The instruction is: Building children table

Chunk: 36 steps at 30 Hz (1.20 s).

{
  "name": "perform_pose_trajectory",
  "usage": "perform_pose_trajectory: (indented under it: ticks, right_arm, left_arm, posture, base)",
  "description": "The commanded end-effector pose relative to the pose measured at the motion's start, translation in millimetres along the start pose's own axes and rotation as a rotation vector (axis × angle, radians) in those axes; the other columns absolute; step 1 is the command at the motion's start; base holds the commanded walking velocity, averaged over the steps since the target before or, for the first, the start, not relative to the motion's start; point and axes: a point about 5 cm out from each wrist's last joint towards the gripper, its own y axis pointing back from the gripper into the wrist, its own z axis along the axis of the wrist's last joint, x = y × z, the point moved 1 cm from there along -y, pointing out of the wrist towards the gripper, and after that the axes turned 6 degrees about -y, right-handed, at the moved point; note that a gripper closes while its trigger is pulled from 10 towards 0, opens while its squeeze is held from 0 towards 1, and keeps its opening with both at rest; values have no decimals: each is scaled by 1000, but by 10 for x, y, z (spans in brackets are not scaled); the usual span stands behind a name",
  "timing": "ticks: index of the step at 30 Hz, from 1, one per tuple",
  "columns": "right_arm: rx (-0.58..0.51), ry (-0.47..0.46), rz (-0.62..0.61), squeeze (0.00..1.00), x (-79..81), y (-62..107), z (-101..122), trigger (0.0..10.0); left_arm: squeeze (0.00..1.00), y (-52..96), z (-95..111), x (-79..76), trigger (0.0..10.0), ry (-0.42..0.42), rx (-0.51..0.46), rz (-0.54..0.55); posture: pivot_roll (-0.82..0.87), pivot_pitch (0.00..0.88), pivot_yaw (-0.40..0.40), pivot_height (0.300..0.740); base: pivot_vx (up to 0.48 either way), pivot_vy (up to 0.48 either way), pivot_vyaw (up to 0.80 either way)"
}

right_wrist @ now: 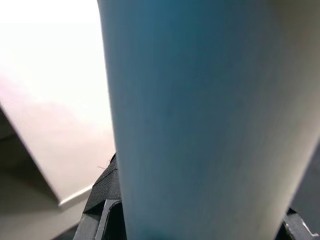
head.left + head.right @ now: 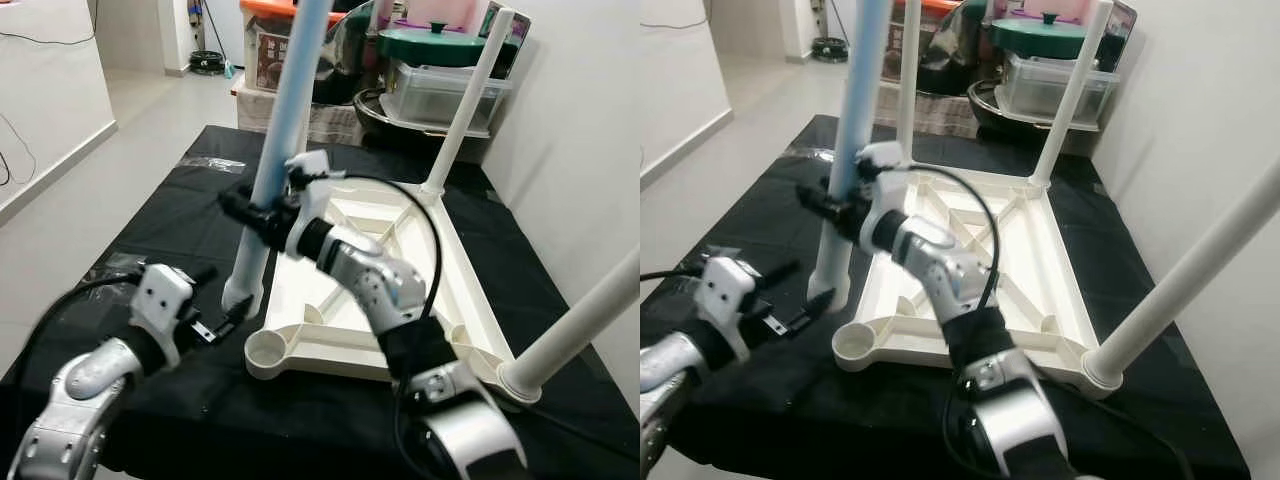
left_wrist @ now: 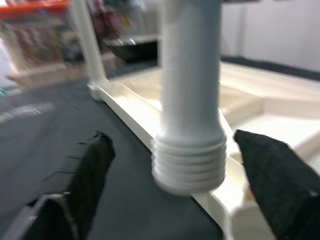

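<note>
Black-draped surface (image 2: 150,200): right claw (image 2: 262,215) clamped the leg (image 2: 275,160), left claw (image 2: 222,322) apart; you should seat its thread squarely over the empty socket (image 2: 266,348).

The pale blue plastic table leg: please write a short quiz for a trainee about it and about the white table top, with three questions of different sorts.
1. True or false: the right end effector is shut on the pale blue plastic table leg.
2. Where is the threaded end of this leg? A) screwed into the corner socket; B) beside the white plastic table top, over the black cloth; C) lying flat on the floor.
3. Fill in: the fingers of the left end effector stand ____ on either side of the leg's threaded end.

Key: 1 true; 2 B; 3 open.
</note>
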Motion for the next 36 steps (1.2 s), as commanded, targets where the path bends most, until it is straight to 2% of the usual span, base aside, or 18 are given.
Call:
perform_pose_trajectory:
  ticks: [1,2,3,4,6,7,8,9,12,13,15,16,17,18,36]
  right_arm:
    - [-65,21,-26,0,-75,6,198,0]
    - [-65,21,-26,0,-75,6,198,0]
    - [-89,33,-47,0,-126,13,294,0]
    - [-89,33,-47,0,-126,13,294,0]
    - [-143,46,-91,0,-214,33,480,0]
    - [-143,46,-91,0,-214,33,480,0]
    - [-190,42,-122,0,-257,51,609,0]
    - [-234,29,-142,0,-280,71,717,0]
    - [-280,14,-154,0,-295,95,822,0]
    - [-280,14,-154,0,-295,95,822,0]
    - [-281,14,-140,0,-290,106,799,0]
    - [-281,14,-140,0,-290,106,799,0]
    - [-271,15,-132,0,-298,101,753,0]
    - [-262,18,-130,0,-302,101,727,0]
    - [-208,37,-155,0,-316,92,557,0]
  left_arm:
    - [1000,41,103,17,10000,14,-33,30]
    - [1000,41,103,17,10000,14,-33,30]
    - [1000,41,145,5,10000,12,-38,45]
    - [1000,41,145,5,10000,12,-38,45]
    - [1000,37,197,-61,10000,16,-46,53]
    - [1000,37,197,-61,10000,16,-46,53]
    - [27,42,166,-107,10000,31,-35,70]
    - [0,57,101,-162,10000,52,-11,79]
    - [0,83,-11,-240,10000,68,37,88]
    - [0,83,-11,-240,10000,68,37,88]
    - [0,98,-99,-377,10000,75,87,60]
    - [0,98,-99,-377,10000,75,87,60]
    - [0,108,-131,-463,10000,86,115,41]
    - [0,115,-159,-484,10000,86,137,37]
    - [0,156,-252,-603,10000,87,187,54]
  posture:
    - [120,0,-118,740]
    - [120,0,-118,740]
    - [125,0,-122,740]
    - [125,0,-122,740]
    - [131,0,-126,740]
    - [131,0,-126,740]
    - [129,0,-127,740]
    - [126,0,-127,740]
    - [125,0,-127,740]
    - [125,0,-127,740]
    - [124,0,-125,740]
    - [124,0,-125,740]
    - [123,0,-125,740]
    - [123,0,-124,740]
    - [120,0,-125,740]
  base:
    - [0,0,0]
    - [0,0,0]
    - [0,0,0]
    - [0,0,0]
    - [0,0,0]
    - [0,0,0]
    - [0,0,0]
    - [0,0,0]
    - [0,0,0]
    - [0,0,0]
    - [0,0,0]
    - [0,0,0]
    - [0,0,0]
    - [0,0,0]
    - [0,0,0]
